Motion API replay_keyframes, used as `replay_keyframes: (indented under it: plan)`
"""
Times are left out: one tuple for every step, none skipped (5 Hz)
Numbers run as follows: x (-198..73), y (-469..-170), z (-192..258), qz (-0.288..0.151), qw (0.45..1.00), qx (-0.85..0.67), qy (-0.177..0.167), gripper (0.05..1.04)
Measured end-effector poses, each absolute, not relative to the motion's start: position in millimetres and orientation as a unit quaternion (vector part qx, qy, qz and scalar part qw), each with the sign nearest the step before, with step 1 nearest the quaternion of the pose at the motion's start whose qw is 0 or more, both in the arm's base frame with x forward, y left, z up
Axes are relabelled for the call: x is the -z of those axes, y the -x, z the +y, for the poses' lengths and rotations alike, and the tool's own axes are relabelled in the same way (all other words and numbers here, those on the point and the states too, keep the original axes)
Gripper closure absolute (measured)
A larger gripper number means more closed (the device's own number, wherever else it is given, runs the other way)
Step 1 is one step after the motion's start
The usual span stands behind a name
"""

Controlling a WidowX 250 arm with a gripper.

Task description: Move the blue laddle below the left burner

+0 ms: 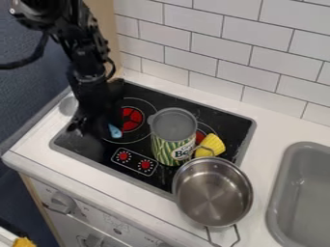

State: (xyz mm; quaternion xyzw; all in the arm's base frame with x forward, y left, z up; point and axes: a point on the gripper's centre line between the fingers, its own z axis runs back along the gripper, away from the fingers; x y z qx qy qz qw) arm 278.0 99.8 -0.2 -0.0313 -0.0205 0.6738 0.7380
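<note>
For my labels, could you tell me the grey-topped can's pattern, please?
The can has green and pale stripes, clearest in camera view.

A toy kitchen, its white bench (272, 126) fitted with a black cooktop (97, 150) and a gray sink (313, 202) side by side. Red centers mark the left burner (132, 119) and the right burner (200, 138), with a control panel (134, 161) of two red-centered dials in front of them. White tiles (213, 53) in a brick pattern line the wall behind. Gray knobs (63, 201) stud the white appliance front (116, 219) below, while a two-handled steel pot (213, 193) sits partly over the cooktop's edge.
</note>
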Motion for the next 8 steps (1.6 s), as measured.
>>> replay_keyframes:
  plan:
    - [2.5,-281.0,97.7,-0.019,0.738,-0.674,0.022,0.708]
    - [3.9,-285.4,93.4,-0.005,0.739,-0.673,-0.008,0.399]
    - [3.6,-284.0,92.0,0.002,0.737,-0.675,-0.012,0.118]
    - [3.8,-285.5,93.2,0.004,0.735,-0.678,-0.019,0.078]
    - [1.6,-286.4,91.8,0.011,0.739,-0.673,-0.018,0.083]
    - [-3.3,-287.1,86.1,0.027,0.748,-0.663,-0.014,0.083]
    - [-39.4,-294.5,73.3,-0.010,0.762,-0.647,-0.028,0.083]
    - [-63.1,-295.7,70.5,-0.041,0.769,-0.637,-0.032,0.083]
